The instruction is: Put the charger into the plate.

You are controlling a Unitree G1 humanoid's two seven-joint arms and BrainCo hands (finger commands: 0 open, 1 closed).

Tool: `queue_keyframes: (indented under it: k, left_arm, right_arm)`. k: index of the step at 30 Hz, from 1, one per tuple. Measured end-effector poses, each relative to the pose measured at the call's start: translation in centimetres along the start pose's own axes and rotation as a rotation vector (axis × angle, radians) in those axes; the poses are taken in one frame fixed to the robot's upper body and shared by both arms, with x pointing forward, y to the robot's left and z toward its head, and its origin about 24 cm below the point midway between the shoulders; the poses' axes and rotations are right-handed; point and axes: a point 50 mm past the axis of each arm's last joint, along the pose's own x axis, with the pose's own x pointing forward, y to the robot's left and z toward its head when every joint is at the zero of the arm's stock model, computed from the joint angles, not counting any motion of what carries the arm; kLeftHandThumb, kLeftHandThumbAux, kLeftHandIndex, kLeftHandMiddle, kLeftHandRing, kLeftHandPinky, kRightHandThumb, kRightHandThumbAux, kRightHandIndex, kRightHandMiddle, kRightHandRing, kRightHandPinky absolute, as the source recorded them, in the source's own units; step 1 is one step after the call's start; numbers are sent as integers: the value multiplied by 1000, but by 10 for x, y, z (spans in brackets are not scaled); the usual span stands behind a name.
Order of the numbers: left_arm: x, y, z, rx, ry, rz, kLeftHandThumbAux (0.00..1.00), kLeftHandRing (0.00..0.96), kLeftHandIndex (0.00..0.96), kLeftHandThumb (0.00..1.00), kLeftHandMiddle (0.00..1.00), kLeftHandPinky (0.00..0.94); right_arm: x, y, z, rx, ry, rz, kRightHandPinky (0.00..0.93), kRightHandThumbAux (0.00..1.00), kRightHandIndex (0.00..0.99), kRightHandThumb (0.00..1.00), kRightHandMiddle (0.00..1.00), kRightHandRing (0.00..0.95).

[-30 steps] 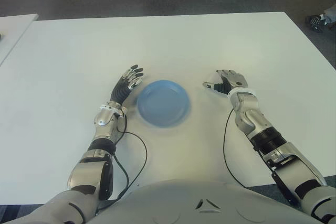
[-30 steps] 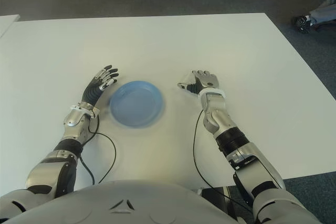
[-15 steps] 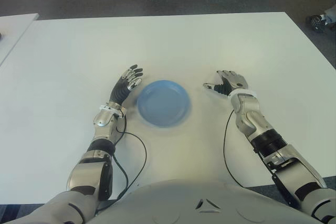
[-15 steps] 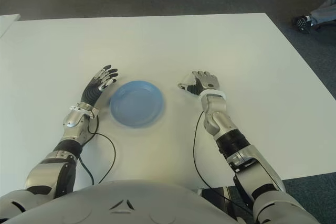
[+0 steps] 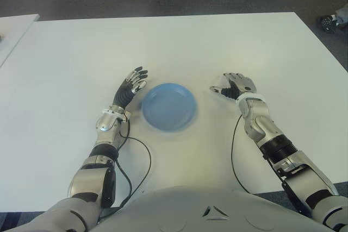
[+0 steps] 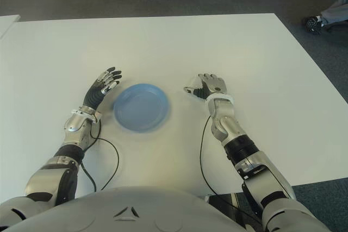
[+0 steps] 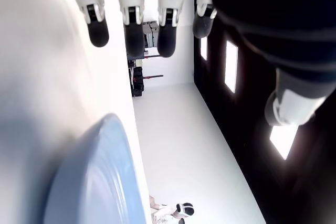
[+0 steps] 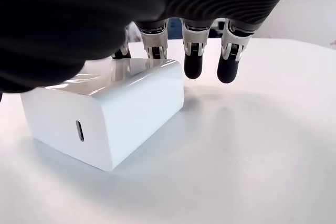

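The white cube charger [image 8: 105, 119] stands on the white table [image 5: 174, 47], a hand's width right of the blue plate [image 5: 154, 117]. My right hand [image 5: 232, 85] hovers over the charger, open, with its fingertips [image 8: 192, 66] hanging just behind the charger's far top edge; the charger still rests flat on the table. From the head cameras the hand covers most of the charger. My left hand [image 5: 133, 82] shows beside the plate's left rim, open, fingers spread and holding nothing. The plate holds nothing.
Thin black cables [image 5: 142, 156] trail from both wrists across the table towards my body. A second white table's corner [image 5: 13, 28] shows at far left. A person's shoe [image 5: 326, 23] is on the dark floor at far right.
My right hand has held its place over the charger. The left hand and the plate have stayed in place.
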Motion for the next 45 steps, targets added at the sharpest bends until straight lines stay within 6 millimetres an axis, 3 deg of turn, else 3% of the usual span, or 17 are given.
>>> queue_keyframes:
  k: [31,45]
  left_arm:
    - [1,4,5,-12,-28,2,445,151,61,3,165,126]
    - [1,6,6,-17,-33,4,456,161,70,0,179,145]
  right_arm:
    - [9,27,-6,20,-56,-212,0,117,0,376,0,0]
    - [14,31,-7,41,-57,-226,0,118,0,361,0,0]
